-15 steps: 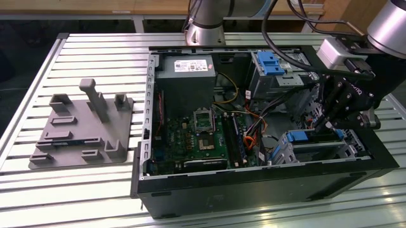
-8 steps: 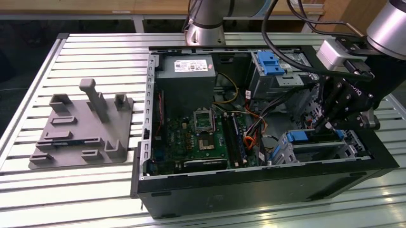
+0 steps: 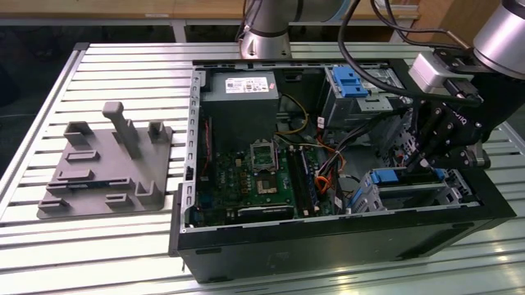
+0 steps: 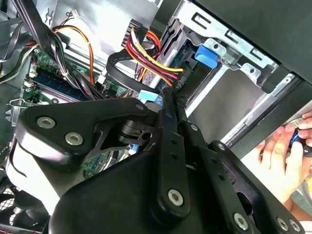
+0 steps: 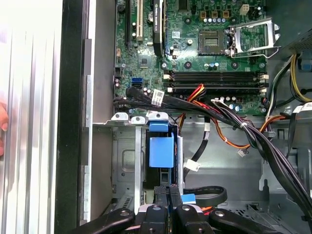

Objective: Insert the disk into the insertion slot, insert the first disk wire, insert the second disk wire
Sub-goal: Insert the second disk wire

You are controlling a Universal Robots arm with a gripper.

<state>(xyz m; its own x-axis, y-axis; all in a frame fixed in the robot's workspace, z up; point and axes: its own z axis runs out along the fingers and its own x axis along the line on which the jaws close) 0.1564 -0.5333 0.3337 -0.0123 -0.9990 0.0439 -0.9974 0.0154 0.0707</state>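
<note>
Sitting already in the small grey perforated sheet-metal insertion slot at lower centre is the silver disk in its bright blue plastic carrier. Above it, the black gripper is pressing its fingers together on nothing visible, so I judge the wire steps are now pending.

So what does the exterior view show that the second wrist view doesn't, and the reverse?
Only the exterior view: the grey fixture plate on the slatted table beside the open computer case, the power supply, and the disk in the insertion slot below the tool.
Only the second wrist view: a person's hand by the case edge, holding something blue.
Both: the motherboard, coloured wire bundles, and a drive cage's blue latch.
</note>
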